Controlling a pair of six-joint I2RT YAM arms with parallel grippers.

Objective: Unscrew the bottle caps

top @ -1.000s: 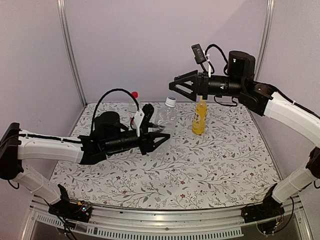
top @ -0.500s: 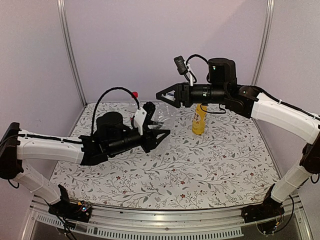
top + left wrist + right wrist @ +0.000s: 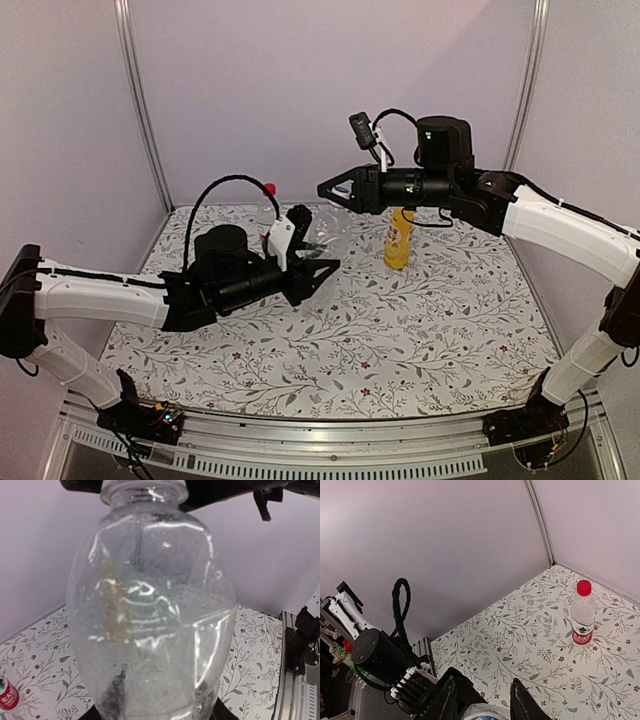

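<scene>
My left gripper point(image 3: 318, 248) is shut on the clear unlabelled bottle point(image 3: 326, 232) and holds it upright. That bottle point(image 3: 150, 620) fills the left wrist view, its dark fingers point(image 3: 116, 696) showing through the plastic. My right gripper point(image 3: 328, 192) reaches in over the bottle's top. Its fingers point(image 3: 521, 700) press both sides of the blue cap point(image 3: 485, 713). The yellow-orange bottle point(image 3: 397, 240) stands to the right, its cap hidden behind my right arm. The red-capped bottle point(image 3: 582, 616) with red-and-white label stands at the back left; its red cap point(image 3: 269, 188) shows.
The floral tablecloth point(image 3: 400, 330) covers the table. Purple walls and metal corner posts point(image 3: 140, 100) close in the back and sides. The left arm's black cable point(image 3: 205, 205) loops up near the red-capped bottle. An aluminium rail point(image 3: 330, 450) runs along the near edge.
My right gripper swung left from above the yellow-orange bottle to the clear bottle's top and closed its open jaws on the cap. The left arm has moved only slightly.
</scene>
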